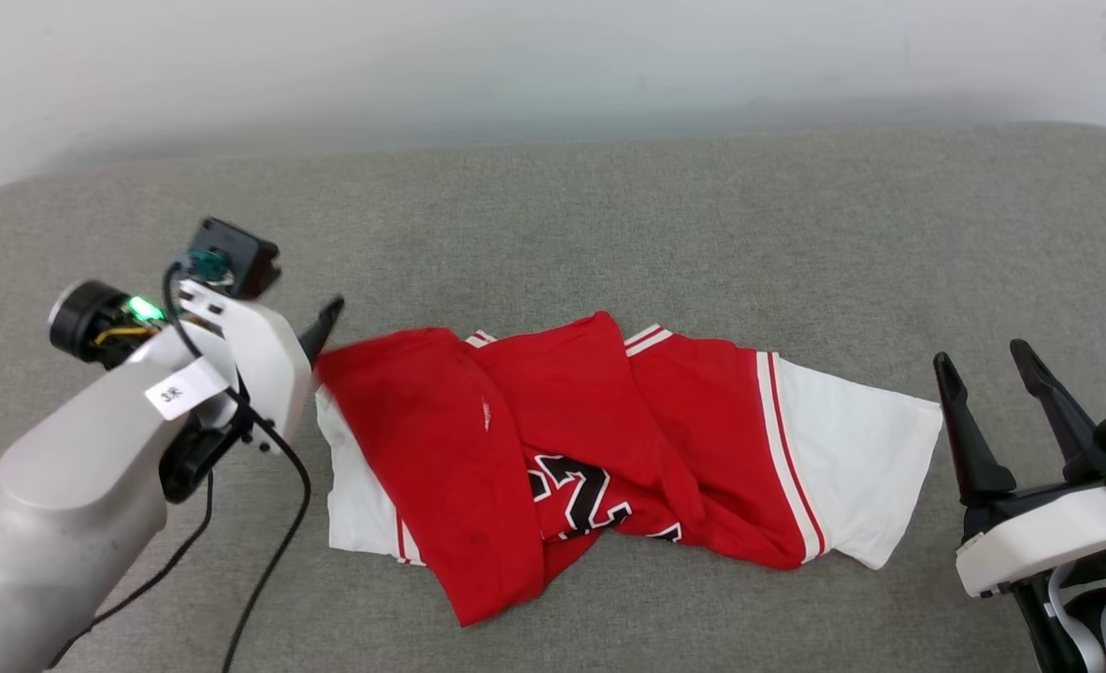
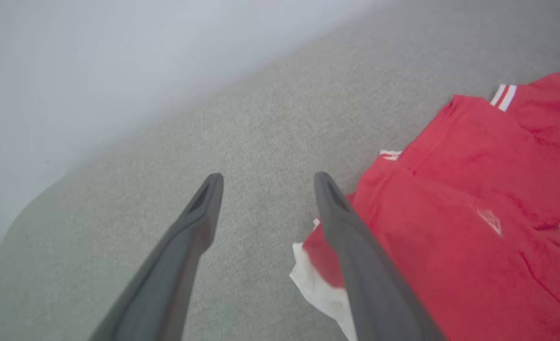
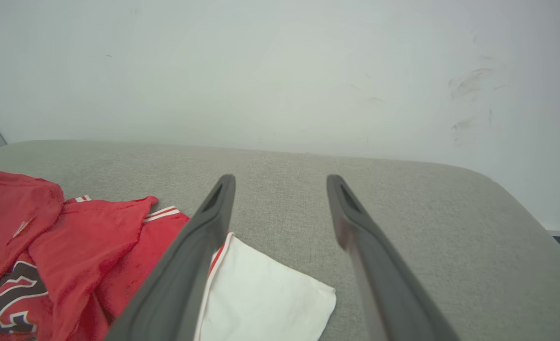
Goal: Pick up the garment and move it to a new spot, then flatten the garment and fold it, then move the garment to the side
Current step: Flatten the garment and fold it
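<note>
You have the red soft-fabric T-shirt with white short sleeves lying crumpled and folded over itself mid-way along the grey woven cushion. Your left gripper sits at the shirt's left edge, jaws spread wide and holding nothing, with one finger over the red hem, perhaps touching it, though that is unclear. Your right gripper stands just beside the white sleeve, parted wide and empty.

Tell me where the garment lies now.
In the head view the garment lies crumpled in the middle of the grey cushion, between the left gripper at its left edge and the right gripper beside its white sleeve.
</note>
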Motion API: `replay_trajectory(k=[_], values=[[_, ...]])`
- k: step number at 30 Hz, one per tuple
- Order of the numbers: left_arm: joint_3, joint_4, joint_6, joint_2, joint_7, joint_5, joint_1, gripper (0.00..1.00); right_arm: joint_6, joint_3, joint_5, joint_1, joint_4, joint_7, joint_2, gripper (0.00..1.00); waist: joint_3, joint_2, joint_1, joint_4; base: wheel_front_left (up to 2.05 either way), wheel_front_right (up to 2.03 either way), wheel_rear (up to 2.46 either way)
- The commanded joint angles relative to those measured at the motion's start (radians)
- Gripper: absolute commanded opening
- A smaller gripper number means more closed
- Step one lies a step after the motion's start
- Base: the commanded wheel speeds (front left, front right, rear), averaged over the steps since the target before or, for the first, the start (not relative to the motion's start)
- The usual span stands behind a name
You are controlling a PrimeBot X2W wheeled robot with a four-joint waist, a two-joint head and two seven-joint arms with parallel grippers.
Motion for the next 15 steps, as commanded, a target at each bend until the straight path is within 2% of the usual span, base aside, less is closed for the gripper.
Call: replay_trajectory(k=[1, 7, 11, 15], values=[[0.01, -0.014, 0.016, 0.006, -0.023, 0.009, -0.01, 1.0, -0.001, 0.0, 0.001, -0.001, -0.007, -0.005, 0.001, 1.0, -0.008, 0.0, 0.0, 0.004, 0.0, 0.0, 0.0], [0.068, -0.147, 0.153, 0.03, -0.197, 0.026, 0.063, 1.0, -0.001, 0.031, 0.01, -0.061, -0.019, 0.004, -0.035, 1.0, -0.021, 0.0, 0.0, 0.02, 0.0, 0.0, 0.0], [0.118, -0.237, 0.28, 0.032, -0.286, 0.061, 0.128, 1.0, -0.001, 0.07, 0.031, -0.149, -0.016, 0.023, -0.083, 1.0, -0.011, 0.0, 0.0, 0.046, 0.0, 0.0, 0.0], [0.21, -0.347, 0.405, 0.016, -0.304, 0.129, 0.208, 1.0, -0.001, 0.13, 0.071, -0.27, 0.008, 0.062, -0.13, 1.0, 0.007, 0.0, 0.0, 0.083, 0.0, 0.0, 0.0]])
